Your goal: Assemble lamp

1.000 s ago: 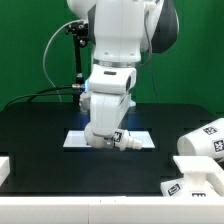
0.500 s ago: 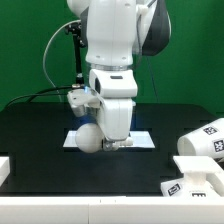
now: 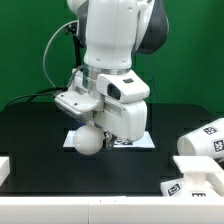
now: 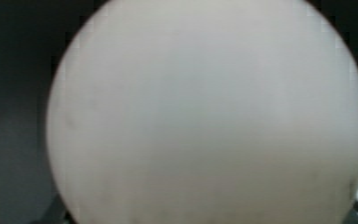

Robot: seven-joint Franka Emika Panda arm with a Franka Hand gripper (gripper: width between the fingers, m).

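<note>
The round white bulb hangs at the lower end of the arm, over the end of the marker board at the exterior view's left. My gripper holds it; a finger shows just right of the bulb in the exterior view. In the wrist view the bulb fills almost the whole picture, very close to the camera. The tapered shade lies on its side at the exterior view's right. The blocky base sits in front of it, near the table's front edge.
A black table with a green backdrop. A white block sits at the front edge on the exterior view's left. A black stand with cables rises behind the arm.
The wrist has turned, and the bulb has swung into sight on the exterior view's left of the arm. The arm's lower link now tilts further over the marker board.
</note>
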